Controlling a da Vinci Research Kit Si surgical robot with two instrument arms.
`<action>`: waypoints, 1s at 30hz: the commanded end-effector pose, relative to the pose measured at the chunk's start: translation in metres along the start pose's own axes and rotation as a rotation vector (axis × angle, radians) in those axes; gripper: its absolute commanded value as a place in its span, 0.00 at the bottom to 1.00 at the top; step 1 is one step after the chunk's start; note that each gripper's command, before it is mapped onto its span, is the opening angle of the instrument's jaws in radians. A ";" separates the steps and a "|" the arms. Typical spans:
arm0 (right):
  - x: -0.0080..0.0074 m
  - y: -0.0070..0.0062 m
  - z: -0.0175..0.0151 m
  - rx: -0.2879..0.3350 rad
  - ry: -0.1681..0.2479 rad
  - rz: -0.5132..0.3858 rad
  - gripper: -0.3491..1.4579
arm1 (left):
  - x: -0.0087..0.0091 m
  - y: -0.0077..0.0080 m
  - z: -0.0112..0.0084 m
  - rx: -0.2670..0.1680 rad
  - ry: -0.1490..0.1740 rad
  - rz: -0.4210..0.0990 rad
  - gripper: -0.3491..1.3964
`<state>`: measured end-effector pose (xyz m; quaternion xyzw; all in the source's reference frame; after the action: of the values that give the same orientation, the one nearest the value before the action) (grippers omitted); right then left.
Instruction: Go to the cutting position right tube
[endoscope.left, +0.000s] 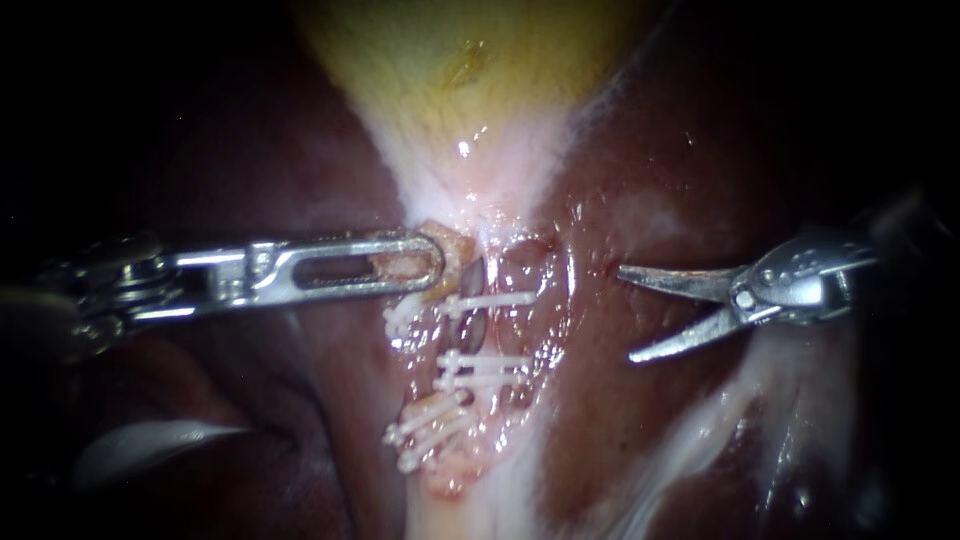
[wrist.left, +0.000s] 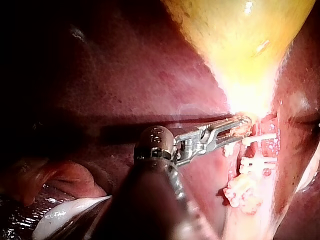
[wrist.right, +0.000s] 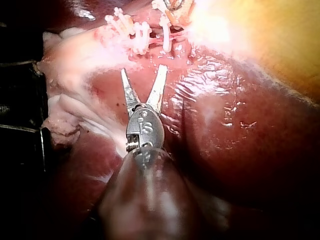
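ok so the right tube (endoscope.left: 512, 335) is a thin, reddish, wet-looking strand just under the gallbladder's neck; as far as I can tell it's the right-hand one of the two strands in the endoscope view. It's half buried in ragged pink tissue, so its edges are hard to trace; white plastic clips (endoscope.left: 490, 300) cross it like ladder rungs, one up top, a pair lower down, and more below on the other strand; the bare stretch between the top clip and the pair looks to me like where the cut belongs, with the clips there to seal either side of it, I'd guess.

Just beside it, the slotted silver left instrument (endoscope.left: 425, 262) has its pincer closed on a tan scrap of tissue (endoscope.left: 455, 250) at the neck; I read that as holding the strands stretched and exposed; above that the yellow-green gallbladder (endoscope.left: 470, 80) fans out.

The right instrument (endoscope.left: 626, 314), with curved scissor-like blades, hangs well apart from the tube over the dark red glossy liver (endoscope.left: 640, 440); its pincer is spread wide with nothing in it and the tips are aimed toward the clips. My take is that it's roughly lined up but has the whole approach left; the blades need to straddle that gap without catching a clip.
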<state>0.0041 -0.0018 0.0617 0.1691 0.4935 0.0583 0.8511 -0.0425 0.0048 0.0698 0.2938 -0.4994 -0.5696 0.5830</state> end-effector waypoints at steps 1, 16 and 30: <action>0.0000 0.0000 0.0000 0.000 0.000 0.001 0.97 | 0.0000 0.0000 -0.0001 0.001 0.000 0.000 0.00; 0.0002 0.0000 0.0001 -0.001 0.000 0.002 0.97 | -0.0050 -0.0036 -0.0049 0.019 -0.030 -0.028 0.00; 0.0001 -0.0006 0.0021 0.043 -0.003 0.056 0.97 | -0.0056 -0.0040 -0.0059 0.016 -0.040 -0.027 0.00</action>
<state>0.0062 -0.0030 0.0627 0.2077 0.4857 0.0802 0.8453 -0.0377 0.0081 0.0628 0.2938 -0.5116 -0.5789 0.5629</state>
